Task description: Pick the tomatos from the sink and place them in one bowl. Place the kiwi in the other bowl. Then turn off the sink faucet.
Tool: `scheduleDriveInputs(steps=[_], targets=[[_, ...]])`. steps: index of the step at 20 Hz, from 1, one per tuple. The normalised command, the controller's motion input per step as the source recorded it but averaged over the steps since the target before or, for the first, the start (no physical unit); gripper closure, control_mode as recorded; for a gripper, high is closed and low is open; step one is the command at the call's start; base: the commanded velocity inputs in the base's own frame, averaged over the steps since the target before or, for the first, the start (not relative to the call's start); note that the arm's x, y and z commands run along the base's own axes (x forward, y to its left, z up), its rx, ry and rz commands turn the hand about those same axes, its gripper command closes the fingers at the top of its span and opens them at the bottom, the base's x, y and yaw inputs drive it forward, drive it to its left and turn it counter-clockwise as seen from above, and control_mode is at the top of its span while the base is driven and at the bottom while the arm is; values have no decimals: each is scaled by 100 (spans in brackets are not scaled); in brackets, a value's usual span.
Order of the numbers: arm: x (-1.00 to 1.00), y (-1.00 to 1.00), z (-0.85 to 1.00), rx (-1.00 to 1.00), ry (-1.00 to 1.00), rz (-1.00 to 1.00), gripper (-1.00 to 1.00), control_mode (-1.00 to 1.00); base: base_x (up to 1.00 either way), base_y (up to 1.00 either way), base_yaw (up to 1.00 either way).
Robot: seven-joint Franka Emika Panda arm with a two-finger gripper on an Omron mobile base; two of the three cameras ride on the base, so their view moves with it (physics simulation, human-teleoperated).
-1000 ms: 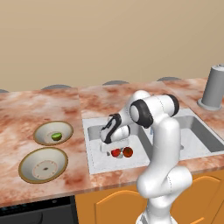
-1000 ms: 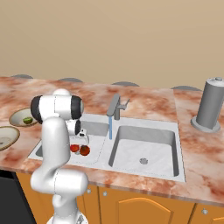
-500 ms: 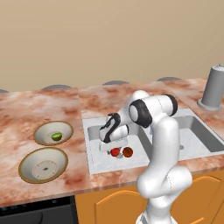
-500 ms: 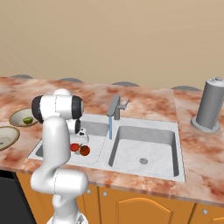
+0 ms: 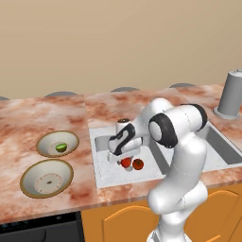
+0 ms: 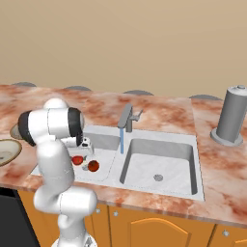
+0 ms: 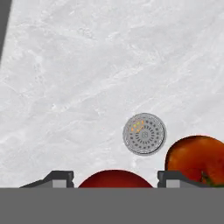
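The gripper (image 7: 114, 179) is clamped on a tomato (image 7: 114, 178), apparently just above the sink (image 5: 101, 176) floor; second tomato (image 7: 195, 158) beside it.

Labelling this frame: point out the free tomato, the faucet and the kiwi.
free tomato (image 7: 194, 158), hand view, its upper skin
faucet (image 6: 127, 117), right base view, its spout
kiwi (image 5: 60, 147), left base view, its top
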Motion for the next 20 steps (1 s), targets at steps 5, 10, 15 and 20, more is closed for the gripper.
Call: scheduleDriveInputs(steps=[5, 10, 15, 20], targets=[[-31, 1, 85, 0, -4, 0, 100, -100, 0, 0, 0], [-33, 22, 78, 0, 0, 0, 100, -100, 0, 0, 0], [-44, 48, 54, 0, 4, 0, 100, -100, 0, 0, 0], [-46, 50, 62, 0, 4, 0, 100, -100, 0, 0, 0]])
